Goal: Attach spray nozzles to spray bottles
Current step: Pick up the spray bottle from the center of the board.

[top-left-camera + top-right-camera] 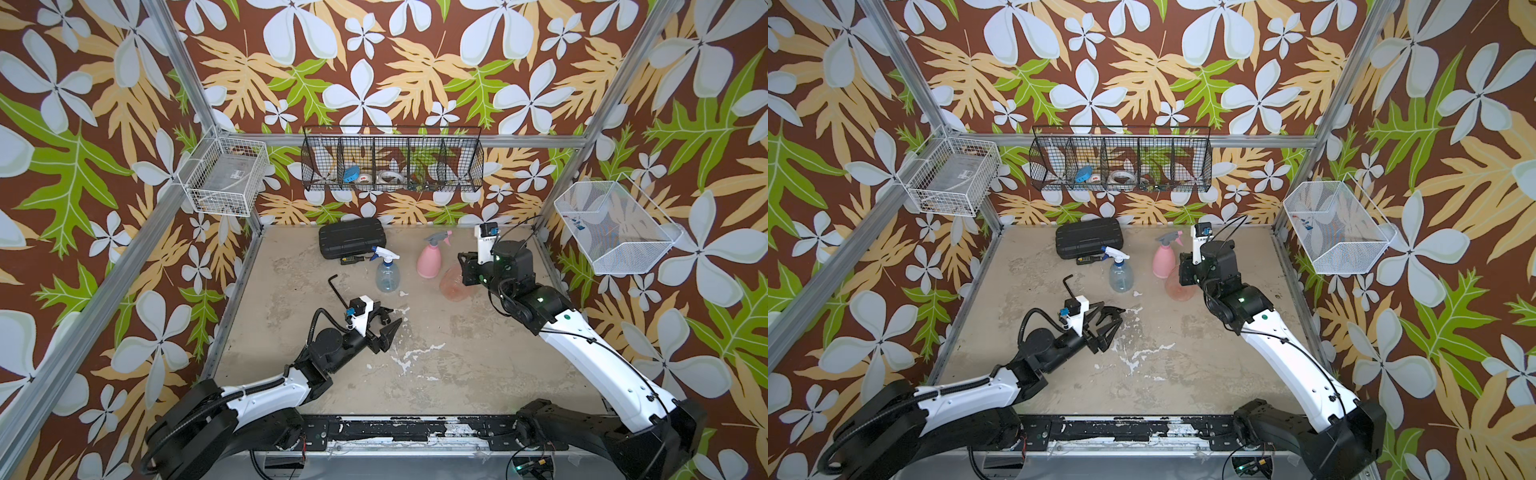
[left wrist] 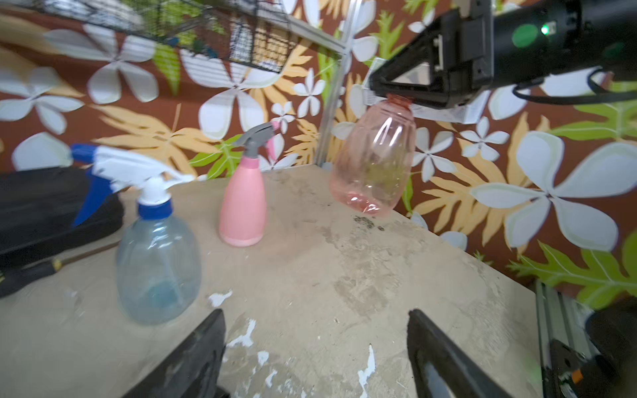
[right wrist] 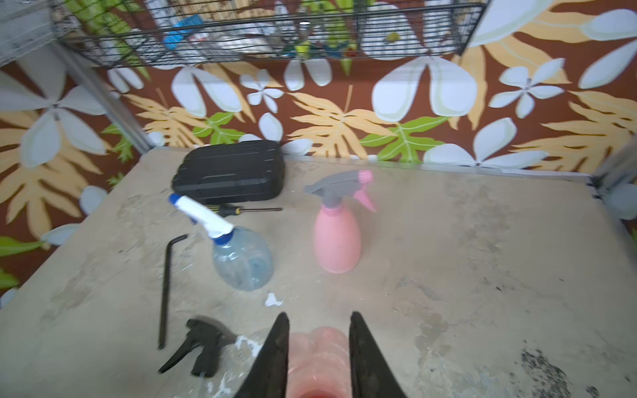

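**The black nozzle (image 3: 203,348) lies nearer the left arm**

The right fingers (image 3: 275,351) clamp the orange bottle (image 2: 374,162) by its neck, neck up, clear of the worktop (image 3: 448,258); the nozzle lies flat beside the hex key (image 3: 165,293); the left fingers (image 2: 210,337) stand apart, empty.
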